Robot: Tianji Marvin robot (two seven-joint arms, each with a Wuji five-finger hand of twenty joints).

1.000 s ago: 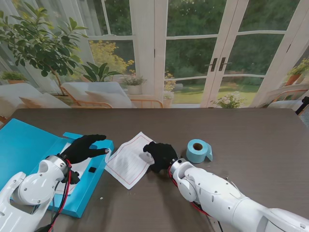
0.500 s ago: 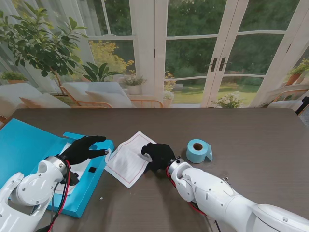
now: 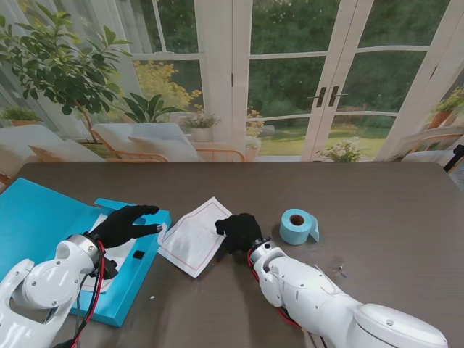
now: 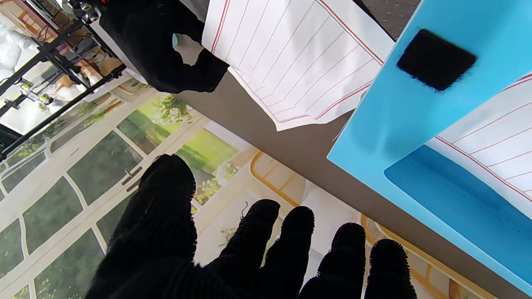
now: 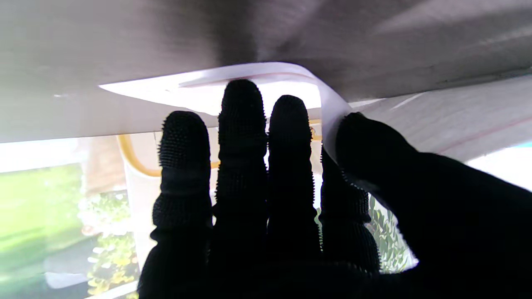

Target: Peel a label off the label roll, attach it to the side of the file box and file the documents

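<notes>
Right hand (image 3: 239, 232) pinching the right edge of the paper (image 3: 192, 238): thumb on one side, fingers (image 5: 243, 124) on the other, w/ the corner curled up over the fingertips in the right wrist view. Sitting just right of the sheet, touching it. Rest of the paper lying flat on the table (image 3: 377, 210), tilted, long axis running from near-left to far-right.

Left hand (image 3: 125, 225) spread, holding nothing, hovering over the open blue box (image 3: 43, 217). Fingers (image 4: 253, 236) apart and free in the left wrist view. Another lined sheet (image 4: 490, 137) already lying inside the box, next to a black square patch (image 4: 435, 59).

Key thing for the next move: box lies to the left of the paper, just beside it, with the paper's left corner meeting the box edge. So paper prob. needs to go left, across that edge, toward the left hand. Right hand is the one w/ the grip; left hand nearer the box, so maybe ready to help take or press the sheet down.

Roll (image 3: 297, 226) standing on the table to the right of the right hand, near but not touching. Can't tell if a label is on the box side yet.
</notes>
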